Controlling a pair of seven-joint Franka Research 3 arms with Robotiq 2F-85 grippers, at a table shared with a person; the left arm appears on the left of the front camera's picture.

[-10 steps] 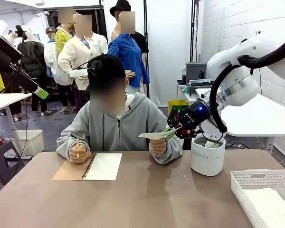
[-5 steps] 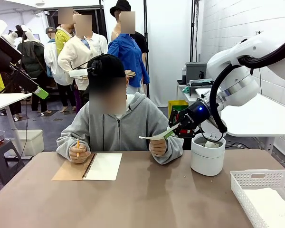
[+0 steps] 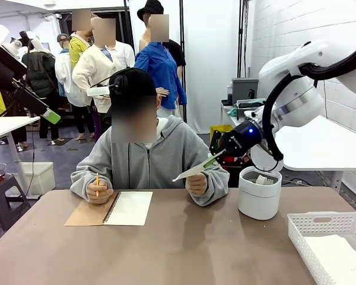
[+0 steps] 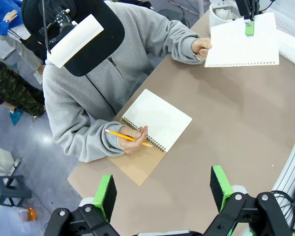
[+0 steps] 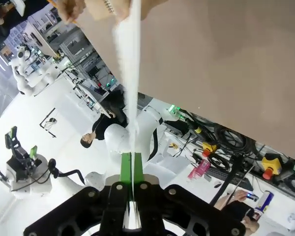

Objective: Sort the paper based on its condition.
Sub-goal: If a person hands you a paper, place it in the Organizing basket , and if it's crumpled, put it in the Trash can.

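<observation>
Right tool (image 3: pixel 215 157): pads pressed together on one edge of the flat sheet (image 3: pixel 193 172) — in the right wrist view the sheet runs edge-on straight out from between the green pads (image 5: pixel 126 164).
Sheet, place: it reaches out from the right tool toward the person, whose hand (image 3: pixel 197 183) is at its far edge; from above, the left wrist view shows that hand (image 4: pixel 201 47) touching one corner of the sheet (image 4: pixel 241 43) while the tool clamps the opposite edge.
Why held so: this reads as a handover, person to robot — the sheet is offered up off the worktop (image 3: pixel 184 249) so the tool can pinch a free edge rather than scrape a thin sheet off the surface.
Sheet, look: white, smooth, unwrinkled, with a row of torn spiral holes along one edge; it droops slightly away from the tool.
White bin (image 3: pixel 259 193): just below and beside the right tool, with a lumpy white wad (image 3: pixel 263 179) inside.
White basket (image 3: pixel 329 243): farther from the right tool, on the near side; likely the place for flat sheets.
Notebook (image 4: pixel 155 129): well apart from the right tool, open under the person's other hand (image 4: pixel 132 142), which holds a pencil (image 4: pixel 125 137).
Left tool (image 4: pixel 162 189): fingers standing wide apart, empty, above the near worktop edge.
</observation>
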